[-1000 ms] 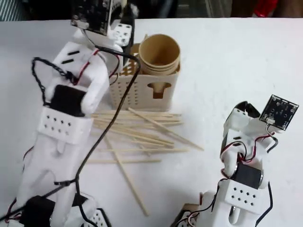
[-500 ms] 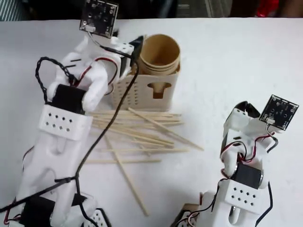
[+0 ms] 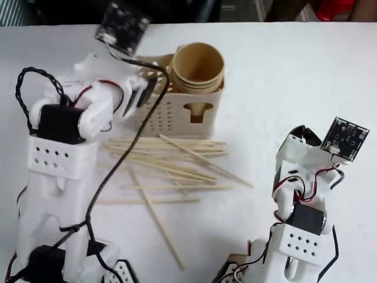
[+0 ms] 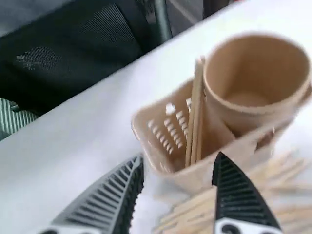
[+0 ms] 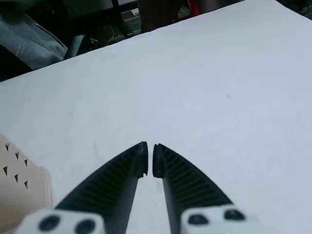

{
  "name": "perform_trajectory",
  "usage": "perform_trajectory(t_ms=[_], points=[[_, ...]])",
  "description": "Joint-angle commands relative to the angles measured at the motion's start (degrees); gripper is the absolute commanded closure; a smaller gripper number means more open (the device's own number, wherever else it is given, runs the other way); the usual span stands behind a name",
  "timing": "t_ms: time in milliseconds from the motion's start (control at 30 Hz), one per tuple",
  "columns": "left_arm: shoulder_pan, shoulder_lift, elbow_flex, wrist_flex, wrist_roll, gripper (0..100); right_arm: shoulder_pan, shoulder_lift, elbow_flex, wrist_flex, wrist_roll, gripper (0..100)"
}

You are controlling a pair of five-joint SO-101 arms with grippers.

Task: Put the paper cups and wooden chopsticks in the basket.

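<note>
1. White table (image 3: 294, 71) bears the basket (image 3: 171, 115): paper cups (image 3: 198, 66) nested inside, seemingly two chopsticks (image 4: 195, 122) too.
2. Before it lie loose chopsticks (image 3: 171, 171) (most work left).
3. Spread left gripper (image 4: 180, 160) hangs beside basket; right gripper (image 5: 150, 158), pressed together, sits well apart.

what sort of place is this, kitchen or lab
Most likely a robotics lab or office workbench: a left arm and a right arm sit at a white table, what looks like a black mesh office chair stands behind it, and the basket with paper cups and chopsticks looks like a practice set.
</note>
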Motion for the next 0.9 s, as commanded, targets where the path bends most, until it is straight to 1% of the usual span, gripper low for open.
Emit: perform_trajectory(t_ms=[0, 67, 167, 300, 367, 467, 500, 567, 733, 867], points=[[0.5, -2.2, -2.6, 7.7, -10.9, 77, -0.6, -1.0, -0.3, -1.2, -0.4, 96.1], [2.0, -2.2, -2.6, 11.9, -14.8, 77, -0.5, -1.0, -0.3, -1.2, -0.4, 96.1], [5.8, -2.2, -2.6, 16.6, -18.1, 77, 1.1, -1.5, -0.3, -1.2, -0.4, 96.1], [13.3, -1.9, -2.1, 20.7, -21.0, 82, 2.7, -1.5, -0.3, -1.2, -0.4, 96.0], [17.3, -1.5, -1.6, 22.7, -21.2, 81, 2.8, -1.5, -0.3, -1.2, -0.4, 96.0], [21.8, -1.5, 4.3, 22.7, -21.2, 79, 2.9, -1.5, -0.3, -1.2, -0.4, 96.0], [23.0, -1.5, 7.2, 22.3, -21.2, 78, 2.9, -1.5, -0.3, -1.2, -0.4, 96.0], [24.0, -1.6, 14.1, 19.2, -21.4, 77, 2.9, -1.5, -0.3, -1.2, -0.4, 96.0], [24.2, -1.6, 30.6, 8.5, -21.8, 77, 2.9, -1.5, -0.3, -1.2, -0.4, 96.0], [24.0, -1.6, 40.6, -0.5, -21.8, 73, 2.6, -1.4, -0.3, -1.2, -0.4, 96.0]])
